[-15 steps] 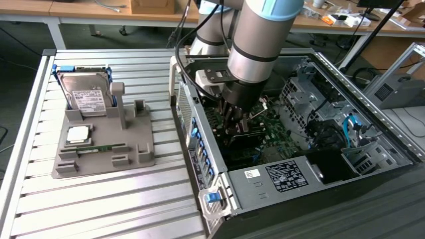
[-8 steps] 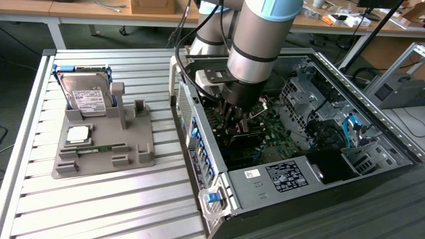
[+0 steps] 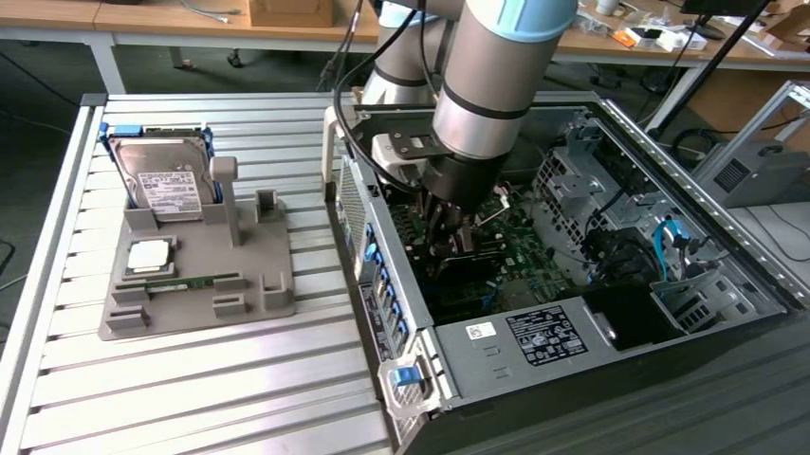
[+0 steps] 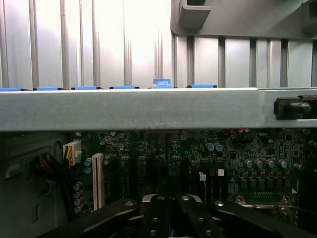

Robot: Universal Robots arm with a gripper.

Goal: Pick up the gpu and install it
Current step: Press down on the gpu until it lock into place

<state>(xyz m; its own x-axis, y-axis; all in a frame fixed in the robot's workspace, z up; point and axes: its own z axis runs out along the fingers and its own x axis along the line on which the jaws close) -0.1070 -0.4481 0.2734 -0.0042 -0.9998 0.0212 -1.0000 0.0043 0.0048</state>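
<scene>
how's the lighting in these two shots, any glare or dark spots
Exterior view: even room light, the slatted table bright, the inside of the case darker under the arm. Wrist view: strong glare washes out the slats beyond the case rim, while the motherboard below sits in dim shadow and the gripper is nearly black.

Green motherboard beyond the black gripper; grey case rail carries blue clips. Grey parts tray holds silver, white-labelled hard drive.
</scene>
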